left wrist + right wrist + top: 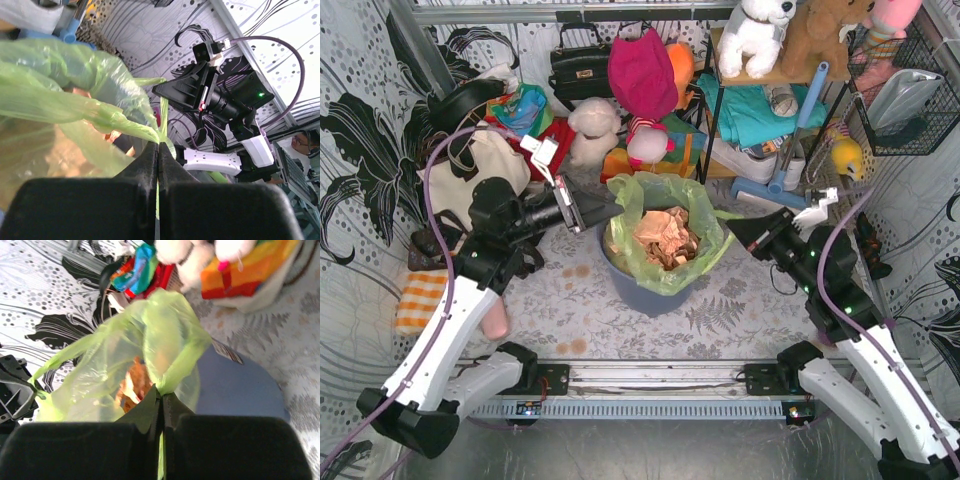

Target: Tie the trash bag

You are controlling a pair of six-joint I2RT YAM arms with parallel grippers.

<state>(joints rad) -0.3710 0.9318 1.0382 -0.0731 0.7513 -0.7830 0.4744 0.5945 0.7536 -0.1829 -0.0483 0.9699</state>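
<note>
Orange-tan paper [665,238] inside trash bag [658,192], inside bin [642,296]

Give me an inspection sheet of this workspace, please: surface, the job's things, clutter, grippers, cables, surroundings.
Surface: fern-print table cloth, brownish stains near the bin.
Job's things: trash bag lines a blue-grey bin; mouth open, not tied; crumpled orange-tan paper inside.
Clutter: orange checked cloth at the left edge; plush toys, black handbag and blue mop behind.
Grippers: left gripper shut on the bag's left rim; right gripper shut on its right rim.
Cables: purple cable along the left arm, another on the right; both apart from the bag.
Surroundings: black-and-white patterned walls, wire basket.
</note>
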